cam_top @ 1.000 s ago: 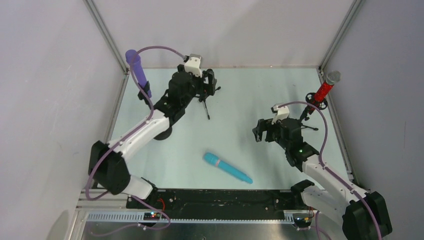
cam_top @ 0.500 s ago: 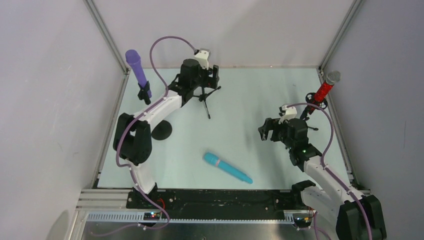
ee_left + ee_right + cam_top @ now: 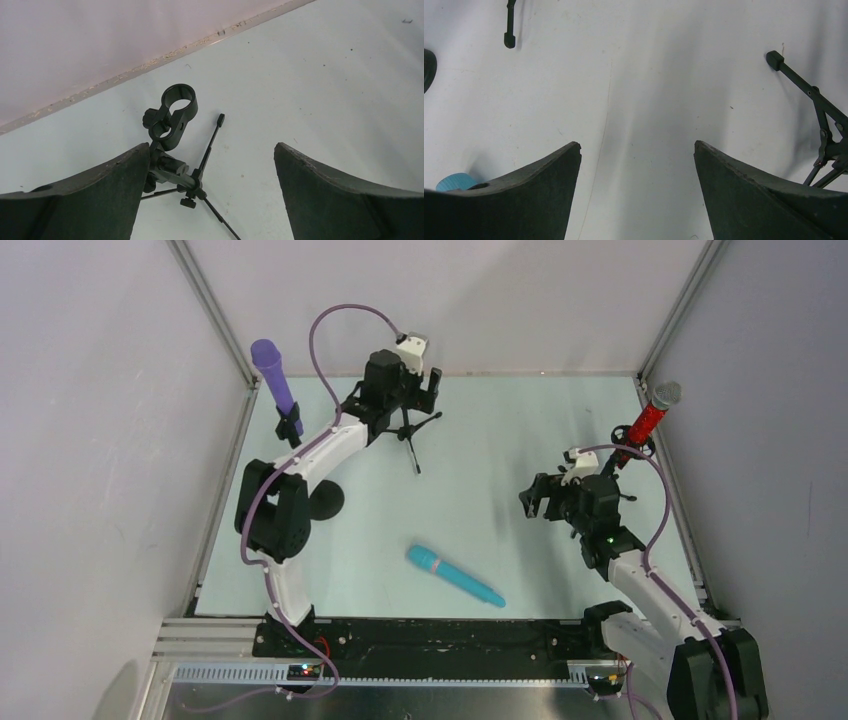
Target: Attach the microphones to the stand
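The surface (image 3: 520, 430) was a pale, matt sheet, smooth but flecked with small dark specks and fine scuffs. Near its front edge the teal-blue microphone (image 3: 455, 576) looked like smooth plastic with a soft sheen. The purple microphone (image 3: 275, 375) at the left edge looked evenly matt. At the right edge the red microphone (image 3: 648, 422) had a glittery body under a silvery mesh head. The empty stand (image 3: 175, 127) near the back edge was black, its clip a smooth, faintly shiny plastic on thin rod legs. The fingers (image 3: 90, 200) of the left gripper (image 3: 211, 147) and those (image 3: 754, 195) of the right gripper (image 3: 637, 144) were dark, matt and finely grainy, with rough edges.
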